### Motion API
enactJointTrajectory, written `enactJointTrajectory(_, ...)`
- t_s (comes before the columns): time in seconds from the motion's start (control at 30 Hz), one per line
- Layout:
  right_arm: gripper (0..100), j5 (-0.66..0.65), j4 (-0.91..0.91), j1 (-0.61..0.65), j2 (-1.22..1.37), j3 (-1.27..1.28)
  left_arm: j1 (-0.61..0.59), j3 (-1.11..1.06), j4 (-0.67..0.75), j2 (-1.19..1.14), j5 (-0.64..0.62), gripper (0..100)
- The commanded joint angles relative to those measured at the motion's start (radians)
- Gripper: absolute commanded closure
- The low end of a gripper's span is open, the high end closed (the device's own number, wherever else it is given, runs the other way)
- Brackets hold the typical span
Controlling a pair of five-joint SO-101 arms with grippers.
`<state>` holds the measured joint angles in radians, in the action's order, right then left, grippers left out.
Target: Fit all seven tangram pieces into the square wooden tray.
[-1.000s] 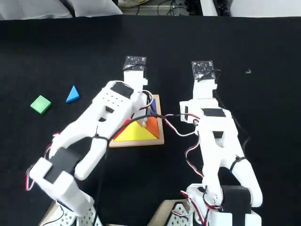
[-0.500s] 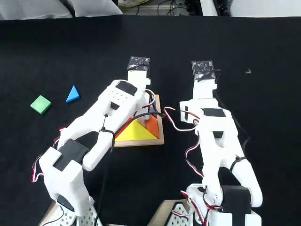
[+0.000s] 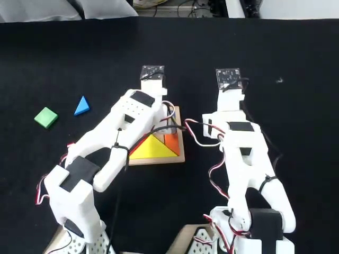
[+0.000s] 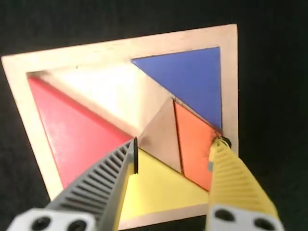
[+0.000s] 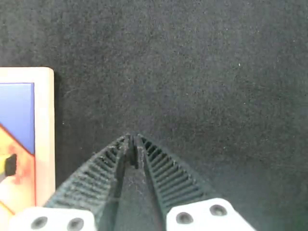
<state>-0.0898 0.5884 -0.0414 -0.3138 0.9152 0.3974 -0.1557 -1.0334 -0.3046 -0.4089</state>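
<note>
tray: mid-table, under the left arm. holds red triangle along one side, blue triangle in a corner, orange piece against the rim beside it, yellow triangle along the near side; bare wood between red and blue.
left gripper: over the tray, jaws apart, holding nothing.
right gripper: jaws together, over the black table, just beside the tray's right rim.
green square, small blue triangle: loose near the table's left edge, well apart from the tray.
</note>
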Motion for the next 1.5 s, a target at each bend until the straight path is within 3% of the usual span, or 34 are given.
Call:
enactJointTrajectory(0.0,98.7,-0.008,-0.020,-0.011,-0.002,-0.022,-0.104,0.136,-0.095,0.057,0.092,75)
enactJointTrajectory(0.13,98.7,-0.008,-0.020,-0.008,-0.002,-0.022,-0.277,0.277,-0.330,0.160,0.327,75)
enactJointTrajectory(0.23,98.7,-0.008,-0.020,-0.005,-0.002,-0.025,-0.441,0.341,-0.423,0.209,0.522,75)
enactJointTrajectory(0.4,98.7,-0.008,-0.020,-0.008,-0.002,-0.024,-0.722,0.371,-0.425,0.224,0.763,75)
enactJointTrajectory(0.6,98.7,-0.008,-0.020,-0.005,-0.002,-0.022,-0.909,0.305,-0.364,0.222,0.898,75)
enactJointTrajectory(0.8,98.7,-0.008,-0.020,-0.005,-0.002,-0.022,-0.957,0.229,-0.192,0.120,1.008,64)
enactJointTrajectory(0.93,98.7,-0.008,-0.020,-0.005,-0.002,-0.022,-0.958,0.291,-0.161,-0.009,1.088,64)
enactJointTrajectory(1.17,98.7,-0.008,-0.020,-0.005,-0.002,-0.022,-0.978,0.547,-0.170,-0.278,1.126,64)
enactJointTrajectory(1.33,98.7,-0.008,-0.020,-0.005,-0.002,-0.022,-0.981,0.647,-0.242,-0.410,1.300,64)
enactJointTrajectory(1.47,98.7,-0.008,-0.020,-0.005,-0.002,-0.022,-0.980,0.727,-0.310,-0.462,1.366,72)
